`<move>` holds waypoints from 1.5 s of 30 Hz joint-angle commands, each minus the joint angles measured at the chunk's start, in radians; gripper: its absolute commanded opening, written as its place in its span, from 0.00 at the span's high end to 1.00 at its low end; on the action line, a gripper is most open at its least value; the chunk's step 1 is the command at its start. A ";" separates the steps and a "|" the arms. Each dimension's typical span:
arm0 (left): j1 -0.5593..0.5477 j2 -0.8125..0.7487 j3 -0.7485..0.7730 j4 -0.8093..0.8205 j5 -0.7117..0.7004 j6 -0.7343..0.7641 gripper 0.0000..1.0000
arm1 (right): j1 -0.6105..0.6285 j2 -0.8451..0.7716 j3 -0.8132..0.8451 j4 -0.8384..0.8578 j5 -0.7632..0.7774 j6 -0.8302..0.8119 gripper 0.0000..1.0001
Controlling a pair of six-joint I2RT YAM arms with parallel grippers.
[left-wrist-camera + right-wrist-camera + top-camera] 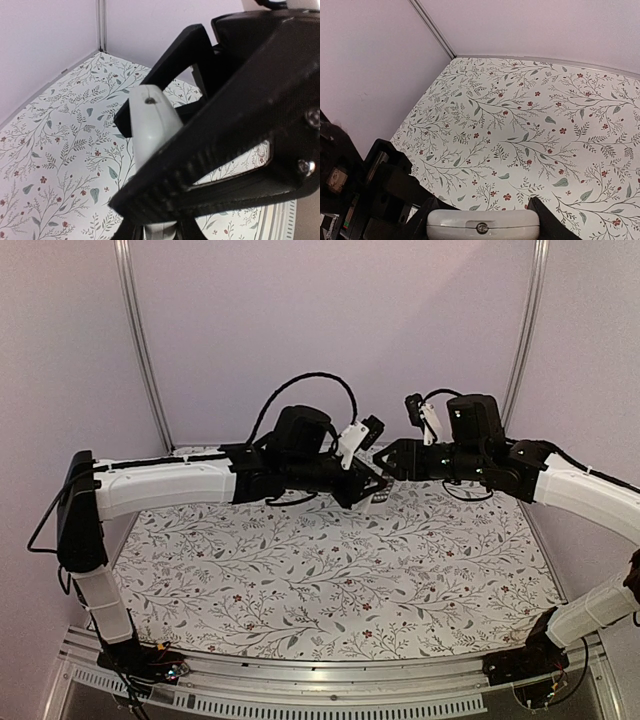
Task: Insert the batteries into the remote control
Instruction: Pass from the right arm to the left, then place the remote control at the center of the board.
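Observation:
The remote control (380,498) hangs above the back middle of the table, held between both grippers. In the left wrist view its white back (150,125) rises from between my left gripper's (160,231) fingers, and the right gripper's black ribbed finger (210,150) crosses in front of it. In the right wrist view its white rounded end with a small screw (482,226) sits between my right gripper's (482,220) fingers. In the top view the left gripper (362,490) and the right gripper (392,468) meet tip to tip. No battery shows in any view.
The floral-patterned table (330,580) lies below the arms. Pale walls with metal corner posts (140,340) close in the back and sides. The left gripper's black body (365,195) fills the lower left of the right wrist view.

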 commanded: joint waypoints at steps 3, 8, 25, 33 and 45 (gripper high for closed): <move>0.017 -0.005 -0.040 0.036 0.058 -0.072 0.94 | 0.003 -0.025 -0.008 -0.004 0.015 0.006 0.39; 0.066 -0.026 -0.112 0.072 0.142 -0.185 1.00 | -0.004 -0.059 -0.017 -0.003 0.040 0.016 0.06; 0.242 0.043 -0.488 0.457 0.372 -0.655 1.00 | -0.081 -0.121 -0.145 -0.006 -0.033 0.039 0.01; 0.275 0.157 -0.492 0.521 0.412 -0.743 0.99 | -0.081 -0.088 -0.159 -0.004 -0.053 0.043 0.01; 0.301 0.242 -0.477 0.440 0.410 -0.741 0.86 | -0.080 -0.050 -0.159 -0.002 -0.059 0.041 0.01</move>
